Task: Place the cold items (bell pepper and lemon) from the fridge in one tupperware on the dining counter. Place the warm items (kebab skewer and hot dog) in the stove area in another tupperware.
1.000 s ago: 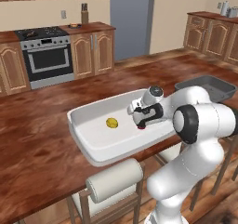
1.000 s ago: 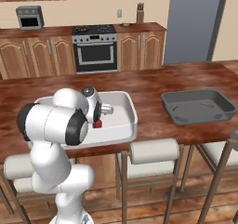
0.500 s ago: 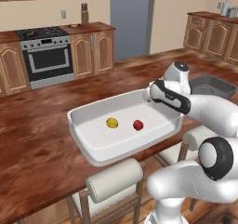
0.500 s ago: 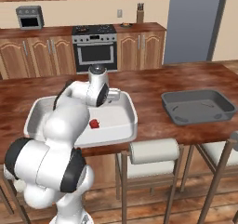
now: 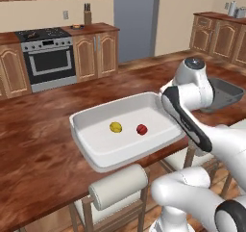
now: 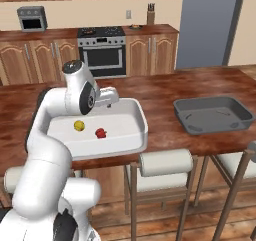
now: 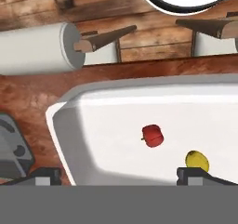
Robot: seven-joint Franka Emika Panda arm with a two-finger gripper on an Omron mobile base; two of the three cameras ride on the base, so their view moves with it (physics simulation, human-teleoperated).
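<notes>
Two small items are seen lying inside the white rectangular plastic tupperware (image 5: 103, 151) on the reddish-brown wooden dining counter (image 5: 38, 130). In the left base view, the small yellow lemon (image 5: 115, 127) is placed to the left and the small red bell pepper (image 5: 141, 129) just beside it on the right, apart, both near the middle of the container floor. The same order is kept in the right base view: lemon (image 6: 79, 125), then pepper (image 6: 101, 133), inside the white container (image 6: 135, 135). Further right on the counter (image 6: 160, 92), well apart, a dark grey rectangular tupperware (image 6: 212, 116) is noted.

In the hand view the order is reversed: the pepper (image 7: 152, 135) is seen left of the lemon (image 7: 197, 160), which is partly hidden by a dark fingertip (image 7: 195, 174). The tool (image 7: 123, 177) is held above the white container's (image 7: 65, 121) far wall, its jaws spread wide, with nothing between them. White padded stools (image 7: 39, 47) are visible past the counter edge.

At the back wall, a steel stove with black cooktop (image 5: 45, 55) is set among wooden cabinets.
</notes>
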